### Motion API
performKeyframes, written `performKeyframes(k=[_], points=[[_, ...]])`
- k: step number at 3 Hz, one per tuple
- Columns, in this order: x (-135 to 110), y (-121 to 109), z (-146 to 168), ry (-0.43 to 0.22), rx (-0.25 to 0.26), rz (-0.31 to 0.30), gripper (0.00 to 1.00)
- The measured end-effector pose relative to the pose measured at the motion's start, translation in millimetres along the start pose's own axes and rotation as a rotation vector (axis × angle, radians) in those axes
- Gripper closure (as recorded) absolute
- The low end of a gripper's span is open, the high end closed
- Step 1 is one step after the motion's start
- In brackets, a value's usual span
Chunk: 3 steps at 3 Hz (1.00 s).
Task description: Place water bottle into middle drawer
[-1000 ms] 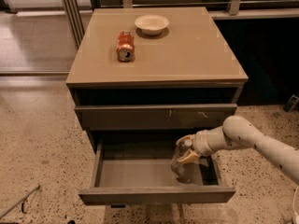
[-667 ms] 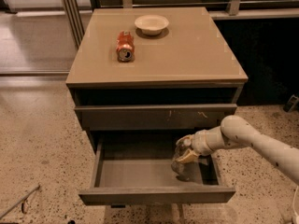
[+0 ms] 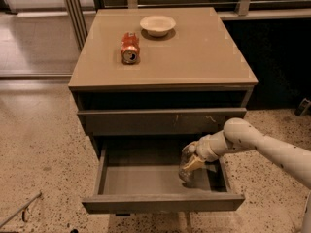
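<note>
The end effector [image 3: 195,161] is gripping the water bottle [image 3: 186,174] roughly upright inside the right end of the pulled-out middle drawer [image 3: 141,179], while a soda can [image 3: 129,47] and a bowl [image 3: 157,24] are resting on the desk [image 3: 194,52] above.

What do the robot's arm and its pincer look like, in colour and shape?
The arm is smooth, rounded and off-white, with a bulbous joint, a few small dark spots and no visible cables. Its pincer, at the water bottle in the middle drawer's right part, has tan fingers.
</note>
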<state>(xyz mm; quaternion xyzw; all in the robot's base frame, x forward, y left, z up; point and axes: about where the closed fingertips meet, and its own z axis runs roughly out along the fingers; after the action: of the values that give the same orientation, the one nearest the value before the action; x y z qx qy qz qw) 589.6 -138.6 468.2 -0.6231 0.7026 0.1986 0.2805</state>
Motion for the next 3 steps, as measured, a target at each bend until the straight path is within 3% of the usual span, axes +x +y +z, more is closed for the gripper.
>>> performKeyframes(k=[2, 3], points=[[11.5, 5.4, 14.9, -0.014, -0.022, 0.008, 1.0], [11.5, 5.4, 15.0, -0.015, -0.022, 0.008, 0.81]])
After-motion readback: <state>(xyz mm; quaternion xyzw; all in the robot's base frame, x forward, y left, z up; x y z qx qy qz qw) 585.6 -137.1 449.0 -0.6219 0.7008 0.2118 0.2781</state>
